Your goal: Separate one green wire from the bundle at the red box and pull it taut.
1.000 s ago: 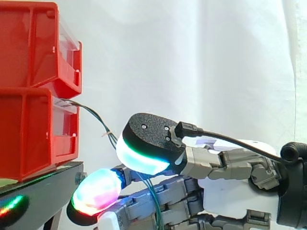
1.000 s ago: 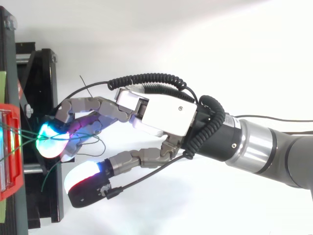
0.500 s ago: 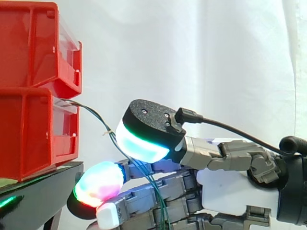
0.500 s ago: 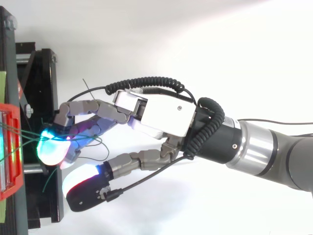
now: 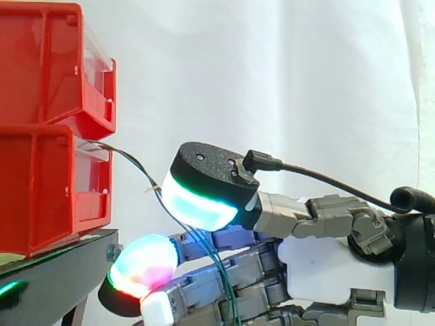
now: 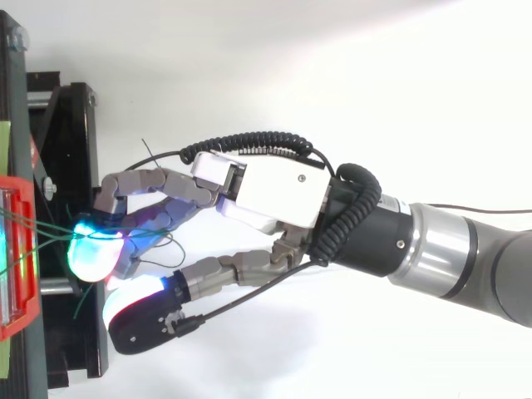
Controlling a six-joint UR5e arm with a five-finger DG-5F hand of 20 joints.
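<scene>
Side view puts the hand (image 5: 333, 272) low at the right, reaching left toward the red box (image 5: 41, 183); its fingers (image 5: 146, 265) lie only lightly bent, with the broad thumb pad (image 5: 200, 197) just above them, so the hand is narrow rather than wide. The green wires (image 5: 136, 168) leave the box's clear front, slope down behind the thumb pad and thread down between the fingers; I judge them loose there, with several strands hanging together, not one alone. From above, the strands fan out of the box and meet at the cyan-lit fingertip just off the black stand (image 6: 66, 166); a loose loop and a free end trail beside the fingers.

Over the last second little has shifted: the thumb has lifted slightly in the side view and swung a touch nearer the fingers in the top view; the fingertips have hardly left their place near the box; the wires keep much the same slope. That suggests a grasp being prepared, not a pull; singling out one strand and drawing it taut look undone.
</scene>
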